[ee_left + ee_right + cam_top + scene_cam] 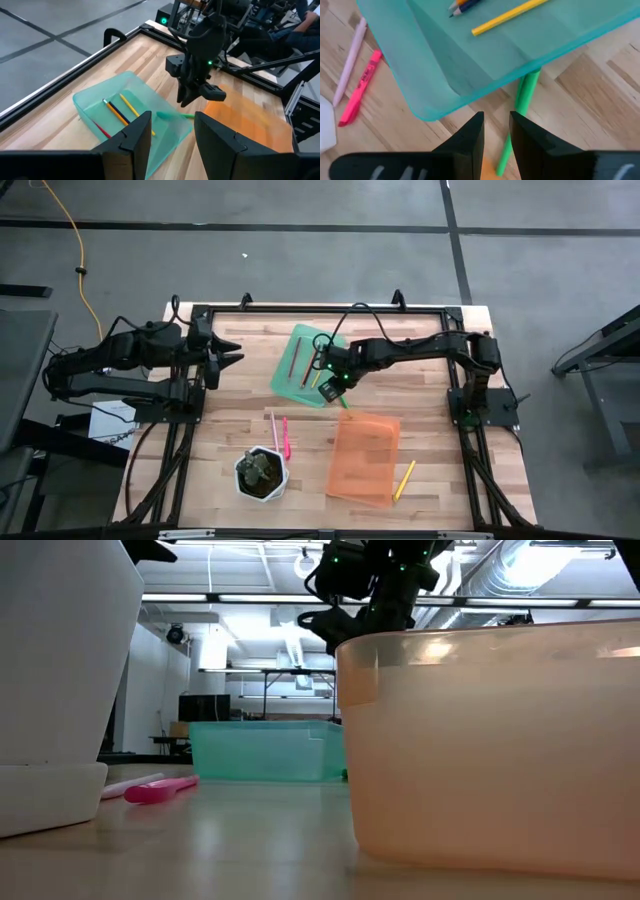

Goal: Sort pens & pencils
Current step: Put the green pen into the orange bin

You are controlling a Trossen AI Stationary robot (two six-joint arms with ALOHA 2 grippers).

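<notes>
My right gripper [496,117] hovers narrowly open over the bright green pen [522,97], which lies flat on the table. One end of the pen runs under the corner of the green tray [470,60]. That tray [285,380] holds a yellow pencil [507,17], a dark one [116,112] and a red-brown one [292,358]. A pink pen [285,437] and a pale one [274,430] lie on the wood near the pot. Another yellow pencil [404,480] lies right of the orange tray [365,460]. My left gripper [228,357] waits open at the table's left.
The white plant pot [262,474] stands at the near edge, left of the orange tray. The black frame rails [190,430] run along the table's left, right and far sides. Bare wood shows between the two trays and near the left rail.
</notes>
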